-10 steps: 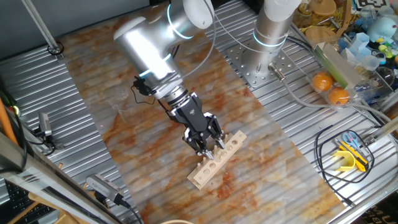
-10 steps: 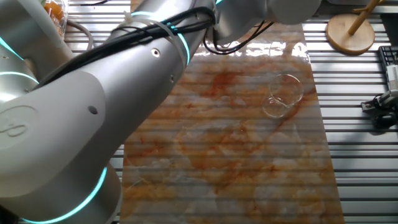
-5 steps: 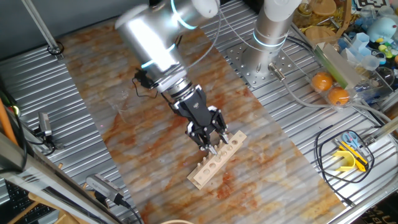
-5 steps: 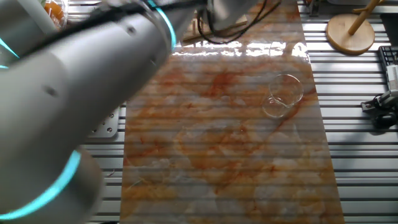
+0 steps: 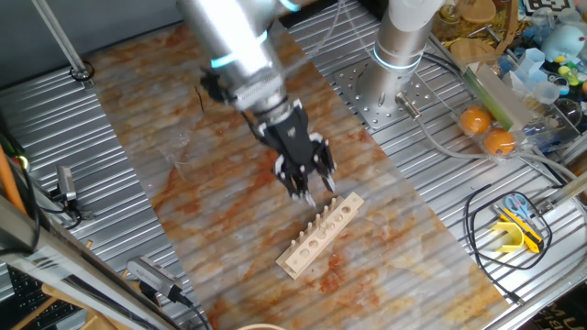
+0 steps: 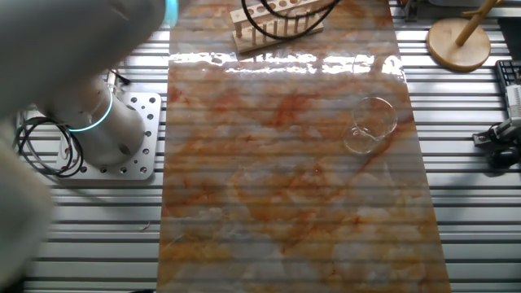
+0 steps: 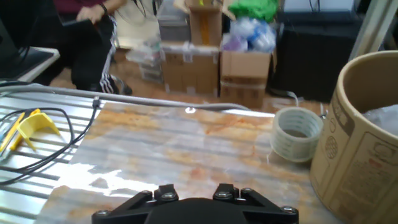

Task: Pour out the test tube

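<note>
In one fixed view the gripper [image 5: 307, 188] hangs above the marbled mat [image 5: 229, 183] on the table [image 5: 55, 137], just past the far end of the pale wooden rack [image 5: 321, 234]. Its fingers point down and are partly open, but motion blur hides whether they hold anything. The test tube cannot be made out here, so its place relative to the gripper cannot be told.

In the other fixed view the rack [image 6: 277, 20] stands at the far edge of the mat [image 6: 285, 163], and a clear glass beaker [image 6: 368, 124] sits to the right. No tube shows.

In the hand view only the gripper's black base appears at the bottom edge, with a tape roll [image 7: 297, 134] and a cardboard drum [image 7: 360, 137] to the right.
</note>
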`<state>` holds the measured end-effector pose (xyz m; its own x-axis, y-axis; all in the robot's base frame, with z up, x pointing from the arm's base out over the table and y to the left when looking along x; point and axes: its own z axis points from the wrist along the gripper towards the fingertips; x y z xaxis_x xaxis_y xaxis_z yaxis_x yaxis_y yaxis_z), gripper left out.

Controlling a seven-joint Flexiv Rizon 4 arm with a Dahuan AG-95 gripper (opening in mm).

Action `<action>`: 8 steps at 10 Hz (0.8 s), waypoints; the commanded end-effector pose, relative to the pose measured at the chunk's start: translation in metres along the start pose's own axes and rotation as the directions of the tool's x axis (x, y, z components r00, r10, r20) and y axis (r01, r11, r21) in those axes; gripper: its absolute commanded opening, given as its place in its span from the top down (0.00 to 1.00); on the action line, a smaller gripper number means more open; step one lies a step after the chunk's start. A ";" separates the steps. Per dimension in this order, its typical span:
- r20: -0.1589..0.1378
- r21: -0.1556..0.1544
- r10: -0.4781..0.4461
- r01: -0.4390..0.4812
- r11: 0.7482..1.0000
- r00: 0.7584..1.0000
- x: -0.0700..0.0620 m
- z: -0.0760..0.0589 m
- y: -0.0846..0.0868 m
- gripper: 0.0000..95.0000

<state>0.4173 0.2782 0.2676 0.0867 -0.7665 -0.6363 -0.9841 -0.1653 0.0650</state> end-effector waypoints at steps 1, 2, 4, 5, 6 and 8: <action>-0.165 0.129 0.197 -0.176 0.976 0.967 0.014 -0.045 0.014 1.00; -0.188 0.171 0.295 -0.264 0.949 0.937 0.019 -0.059 0.021 1.00; -0.234 0.254 0.458 -0.401 0.880 0.857 0.025 -0.071 0.027 1.00; -0.242 0.272 0.484 -0.420 0.866 0.841 0.027 -0.073 0.027 1.00; -0.246 0.346 0.597 -0.505 0.790 0.764 0.040 -0.077 0.024 1.00; -0.221 0.405 0.712 -0.602 0.689 0.666 0.057 -0.084 0.023 1.00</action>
<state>0.4099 0.2029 0.2982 -0.3955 -0.8607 -0.3207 -0.9182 0.3787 0.1161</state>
